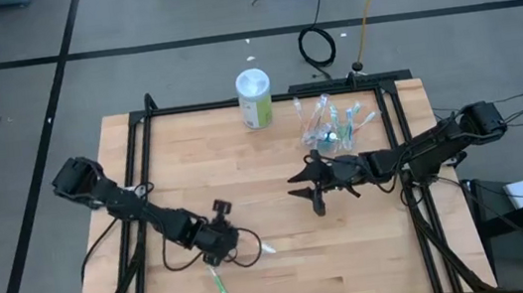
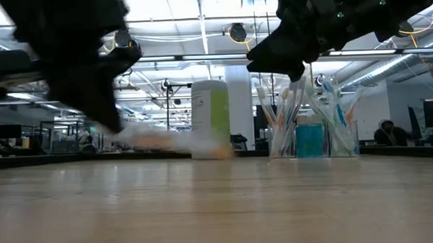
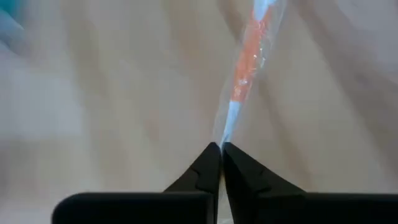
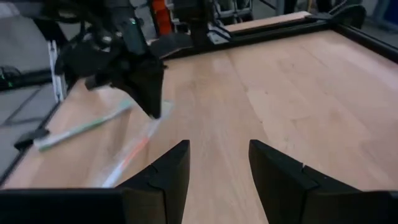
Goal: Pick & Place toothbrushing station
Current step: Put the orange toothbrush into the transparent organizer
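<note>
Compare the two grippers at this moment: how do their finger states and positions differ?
The left gripper is shut on a wrapped orange-handled toothbrush; the right gripper is open and holds nothing. The left gripper works near the table's front, beside a green toothbrush lying there; the right gripper hovers nearer mid-table, by the cup of brushes. Both are dark two-finger grippers.

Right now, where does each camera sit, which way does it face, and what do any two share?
High: overhead, slanting down on table; both arms.
Low: table height, level toward canister and cup; arms above.
Left wrist: past left gripper, shut on toothbrush.
Right wrist: past open right gripper, across table to left gripper.
Shared: both wrist views show that toothbrush.
</note>
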